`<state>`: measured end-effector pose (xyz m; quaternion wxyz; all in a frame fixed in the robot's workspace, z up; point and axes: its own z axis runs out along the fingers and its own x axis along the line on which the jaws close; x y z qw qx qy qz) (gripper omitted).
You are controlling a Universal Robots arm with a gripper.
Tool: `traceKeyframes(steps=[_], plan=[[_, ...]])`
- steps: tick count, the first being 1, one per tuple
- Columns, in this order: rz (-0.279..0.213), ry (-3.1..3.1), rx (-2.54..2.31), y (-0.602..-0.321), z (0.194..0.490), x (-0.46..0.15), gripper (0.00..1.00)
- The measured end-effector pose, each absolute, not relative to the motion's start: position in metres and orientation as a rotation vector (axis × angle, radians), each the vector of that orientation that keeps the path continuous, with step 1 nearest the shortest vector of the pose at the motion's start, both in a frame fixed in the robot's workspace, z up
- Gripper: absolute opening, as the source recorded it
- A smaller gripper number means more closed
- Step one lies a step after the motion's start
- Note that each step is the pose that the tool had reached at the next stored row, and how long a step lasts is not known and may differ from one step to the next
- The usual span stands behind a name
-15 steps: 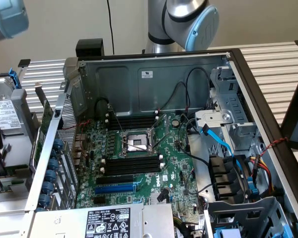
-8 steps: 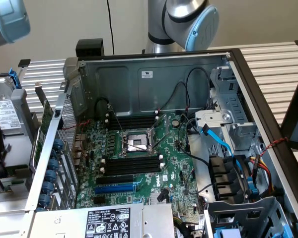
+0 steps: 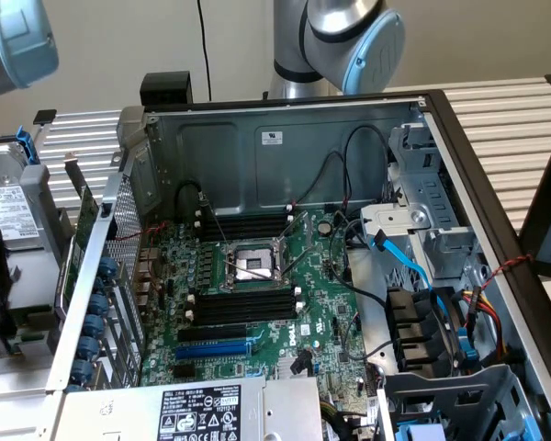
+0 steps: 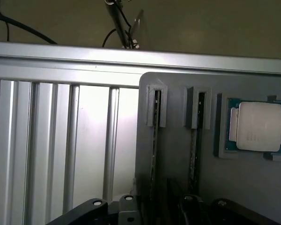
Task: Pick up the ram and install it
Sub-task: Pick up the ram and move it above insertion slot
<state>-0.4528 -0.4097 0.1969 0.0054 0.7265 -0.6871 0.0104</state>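
In the wrist view a grey holder tray [image 4: 178,178] carries two ram sticks standing on edge in narrow slots. One ram [image 4: 153,140] runs down between my gripper's [image 4: 150,212] fingers, which stand apart on either side of it without pressing it. The second ram [image 4: 195,140] stands parallel beside it. In the exterior view the open computer case [image 3: 285,138] shows the green motherboard [image 3: 317,317] with black memory slots [image 3: 243,308] on both sides of the processor socket [image 3: 253,265]. Part of my arm [image 3: 349,37] rises behind the case.
A silver processor [image 4: 257,126] lies in a recess of the tray beside the sticks. The tray rests on ribbed aluminium rails [image 4: 61,140]. In the case, black and blue cables [image 3: 413,266], a drive cage [image 3: 422,193] and a power supply [image 3: 202,412] crowd the board.
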Motion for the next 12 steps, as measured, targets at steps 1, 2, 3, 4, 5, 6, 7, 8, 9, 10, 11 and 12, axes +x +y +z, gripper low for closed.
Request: traceKeyframes(steps=[1,2,3,4,5,6,7,8,9,10,11,12], plan=[[0.032,-2.151,2.275,-0.410,0.197,-0.453,0.30],[0.032,-2.152,2.275,-0.410,0.197,-0.453,0.24],[0.032,-2.152,2.275,-0.410,0.197,-0.453,0.24],[0.032,-2.152,2.275,-0.410,0.197,-0.453,0.18],[0.032,-2.152,2.275,-0.410,0.198,-0.453,0.13],[0.032,-2.152,2.275,-0.410,0.201,-0.453,0.13],[0.032,-2.152,2.275,-0.410,0.205,-0.453,0.13],[0.032,-2.152,2.275,-0.410,0.209,-0.453,0.13],[0.032,-2.152,2.275,-0.410,0.214,-0.453,0.13],[0.032,-2.152,2.275,-0.410,0.219,-0.453,0.13],[0.032,-2.152,2.275,-0.410,0.223,-0.453,0.13],[0.032,-2.152,2.275,-0.410,0.227,-0.453,0.13]])
